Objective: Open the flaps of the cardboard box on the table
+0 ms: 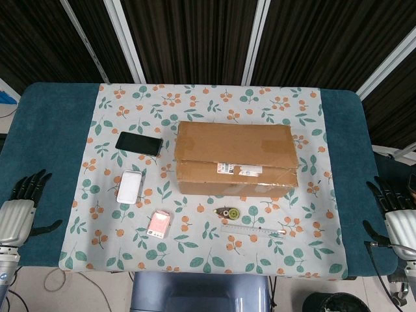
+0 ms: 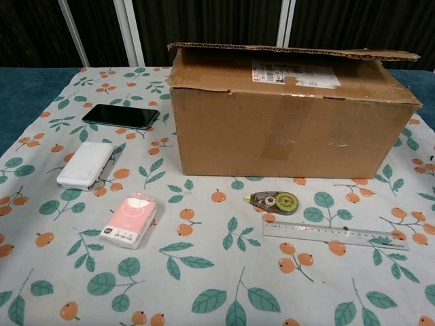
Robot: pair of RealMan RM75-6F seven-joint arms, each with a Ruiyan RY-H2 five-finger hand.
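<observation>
The brown cardboard box (image 1: 235, 158) (image 2: 289, 115) stands in the middle of the floral cloth, its top flaps folded down; the rear flap (image 2: 292, 50) is lifted slightly. A white label (image 1: 239, 169) lies on the front flap. My left hand (image 1: 19, 208) rests at the table's left edge, fingers spread, holding nothing. At the right edge my right hand (image 1: 396, 211) sits the same way, fingers apart and empty. Both hands are far from the box. Neither hand shows in the chest view.
Left of the box lie a black phone (image 1: 139, 143) (image 2: 120, 116), a white case (image 1: 130, 187) (image 2: 85, 164) and a pink tissue pack (image 1: 159, 223) (image 2: 129, 220). In front of it are a correction tape (image 1: 227, 212) (image 2: 273, 200) and a clear ruler (image 1: 252, 229) (image 2: 336, 235).
</observation>
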